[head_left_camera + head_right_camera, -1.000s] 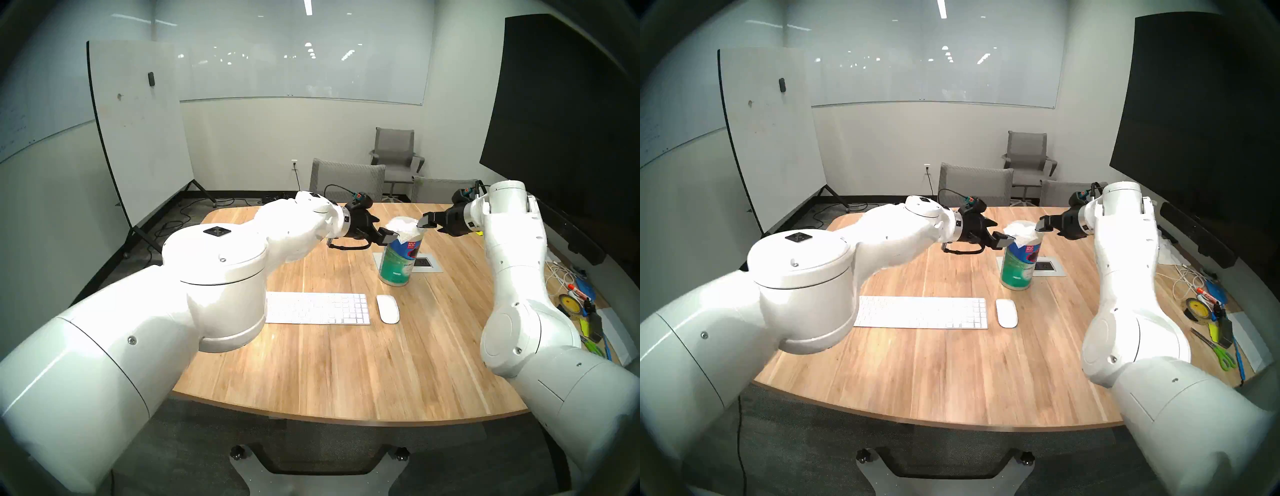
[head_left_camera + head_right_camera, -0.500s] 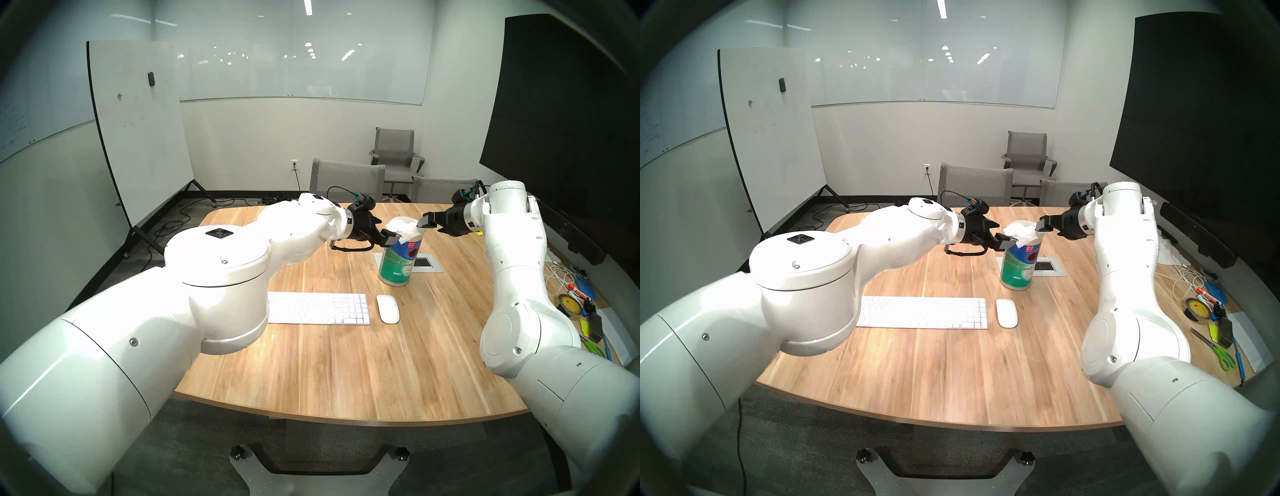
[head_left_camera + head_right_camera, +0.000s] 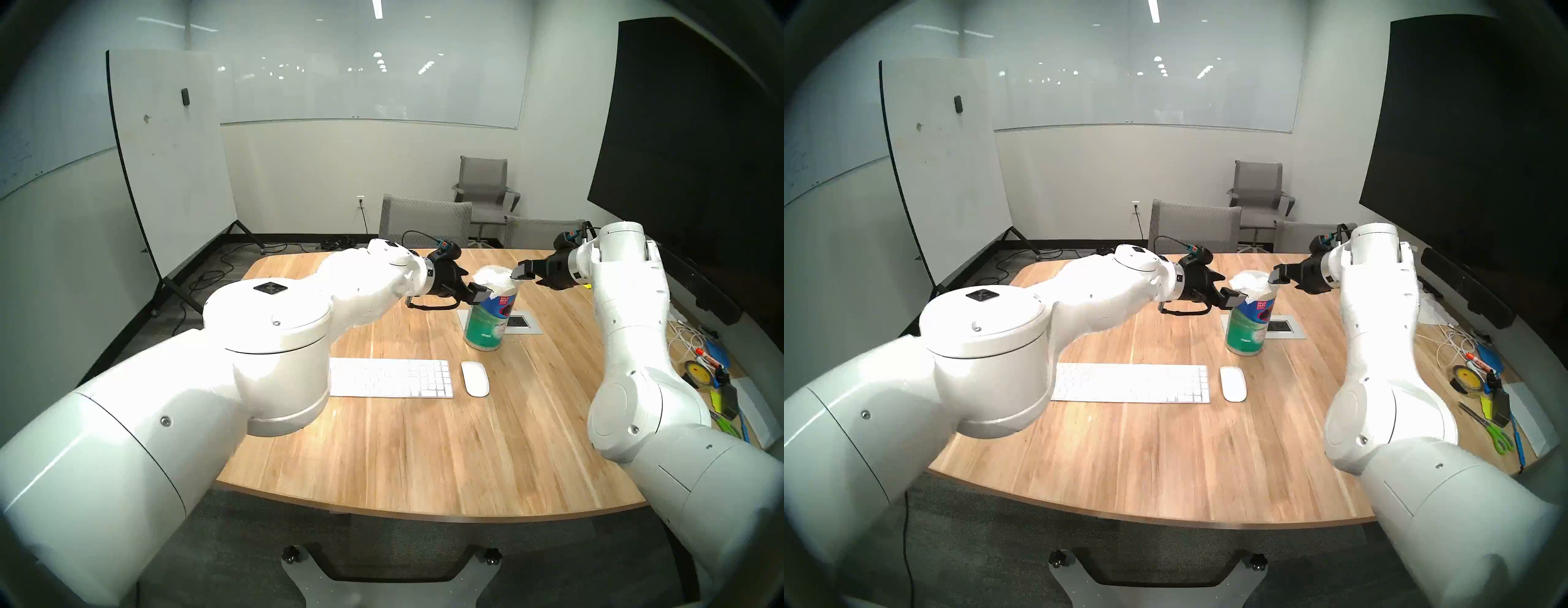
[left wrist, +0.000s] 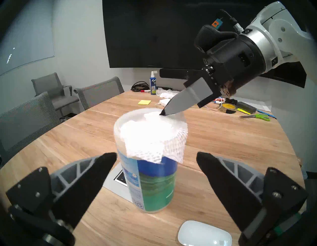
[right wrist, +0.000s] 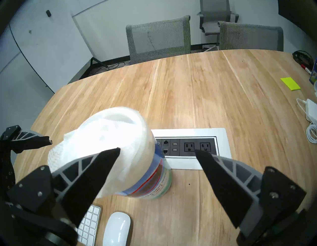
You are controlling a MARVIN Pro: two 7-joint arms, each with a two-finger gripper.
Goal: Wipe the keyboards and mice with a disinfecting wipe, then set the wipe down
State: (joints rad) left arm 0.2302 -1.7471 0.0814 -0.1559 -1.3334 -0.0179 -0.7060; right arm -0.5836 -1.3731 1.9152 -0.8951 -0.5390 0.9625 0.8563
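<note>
Two hands flank the canister, landmark for these notes. The disinfecting wipe lies draped over its white top, one corner hanging down the label, not yet pulled free. The left hand sits level with the upper wall, fingers spread to either side, gripping nothing; likely there to steady the canister while the sheet is drawn. The right hand hangs above and beyond the canister top, fingers spread wide, one fingertip at the wipe's far edge, apparently lining up a pinch. On the counter, nearer the robot than the canister, the keyboard and mouse lie side by side, untouched.
</note>
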